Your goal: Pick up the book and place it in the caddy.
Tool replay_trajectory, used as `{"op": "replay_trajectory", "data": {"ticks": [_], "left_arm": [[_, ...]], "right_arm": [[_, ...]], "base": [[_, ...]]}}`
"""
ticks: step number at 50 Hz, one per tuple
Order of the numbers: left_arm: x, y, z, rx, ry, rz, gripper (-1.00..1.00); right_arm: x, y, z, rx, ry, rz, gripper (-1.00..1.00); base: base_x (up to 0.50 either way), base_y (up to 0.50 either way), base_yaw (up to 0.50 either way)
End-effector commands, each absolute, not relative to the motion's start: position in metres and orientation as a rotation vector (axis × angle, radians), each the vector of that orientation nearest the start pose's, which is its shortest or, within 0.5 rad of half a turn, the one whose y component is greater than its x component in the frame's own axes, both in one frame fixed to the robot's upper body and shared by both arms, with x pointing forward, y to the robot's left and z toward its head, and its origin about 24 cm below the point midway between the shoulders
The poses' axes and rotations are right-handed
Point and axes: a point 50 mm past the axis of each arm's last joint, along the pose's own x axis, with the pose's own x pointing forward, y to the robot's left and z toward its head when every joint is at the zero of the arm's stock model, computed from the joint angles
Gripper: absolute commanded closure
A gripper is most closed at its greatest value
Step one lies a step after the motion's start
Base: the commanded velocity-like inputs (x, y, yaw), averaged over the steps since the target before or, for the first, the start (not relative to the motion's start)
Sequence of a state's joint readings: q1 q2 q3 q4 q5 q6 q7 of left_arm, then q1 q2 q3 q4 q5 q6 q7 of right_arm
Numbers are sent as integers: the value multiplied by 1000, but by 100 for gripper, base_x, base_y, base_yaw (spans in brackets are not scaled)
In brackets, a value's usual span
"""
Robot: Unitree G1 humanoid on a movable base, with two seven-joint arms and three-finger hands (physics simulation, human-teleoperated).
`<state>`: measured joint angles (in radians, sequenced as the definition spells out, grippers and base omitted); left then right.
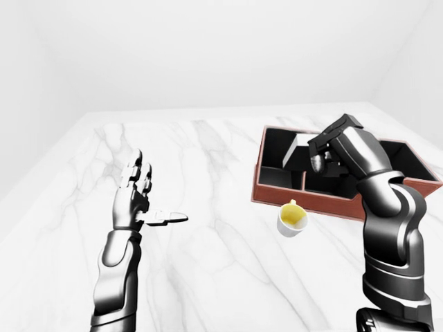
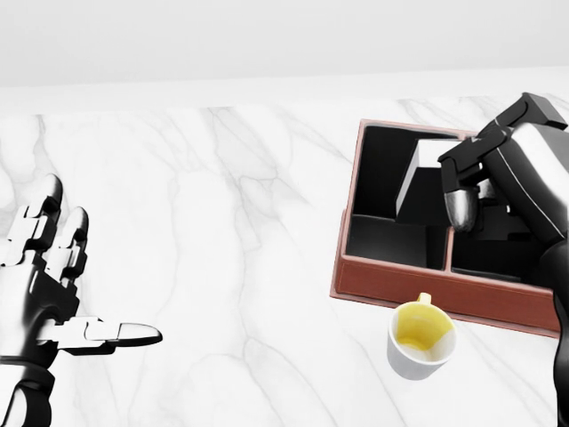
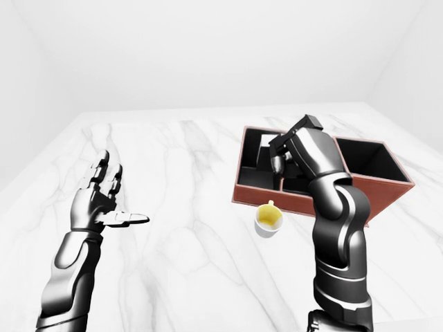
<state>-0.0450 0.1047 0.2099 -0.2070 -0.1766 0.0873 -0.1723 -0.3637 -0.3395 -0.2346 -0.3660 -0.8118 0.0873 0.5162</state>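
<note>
Our arms are all glossy gunmetal and black, chunky rounded shells with dark seams at the joints. The left hand [image 2: 44, 289] has four fingers and a thumb, built from blocky segments with rounded tips. The right hand [image 2: 498, 169] looks bulkier, with boxy black knuckles, a smooth metallic shell and a shiny bullet-shaped fingertip.

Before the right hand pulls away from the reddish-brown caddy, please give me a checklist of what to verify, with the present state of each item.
1. Pale grey book inside the reddish-brown caddy: not yet, it is still tilted above the divider.
2. Book lying flat: not ok.
3. Right hand released from the book: cannot tell, its fingers are right at the book's edge and the hand hides any contact or gap.
4. White cup with yellow inside clear of the caddy: ok, upright just below the wall.
5. Left hand out of the way: ok, open, far left.
</note>
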Motion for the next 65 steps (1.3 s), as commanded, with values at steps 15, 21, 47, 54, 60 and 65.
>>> {"op": "replay_trajectory", "data": {"ticks": [15, 21, 47, 54, 60, 65], "left_arm": [[256, 202, 96, -46, -178, -12, -100], [257, 201, 95, -46, -175, -12, -100], [257, 196, 93, -36, -163, -19, -100], [257, 196, 91, -35, -156, -17, -100], [256, 194, 90, -34, -151, -18, -100], [256, 195, 91, -34, -156, -16, -100]], "right_arm": [[272, -237, 208, -1237, -223, -177, 100], [270, -239, 208, -1244, -220, -189, 100], [270, -261, 189, -1238, -124, -244, 100], [271, -266, 186, -1231, -108, -254, 100], [273, -271, 178, -1222, -78, -261, 100], [274, -273, 179, -1223, -76, -265, 100]], "base": [[0, 0, 0], [0, 0, 0], [0, 0, 0], [0, 0, 0], [0, 0, 0], [0, 0, 0]]}}
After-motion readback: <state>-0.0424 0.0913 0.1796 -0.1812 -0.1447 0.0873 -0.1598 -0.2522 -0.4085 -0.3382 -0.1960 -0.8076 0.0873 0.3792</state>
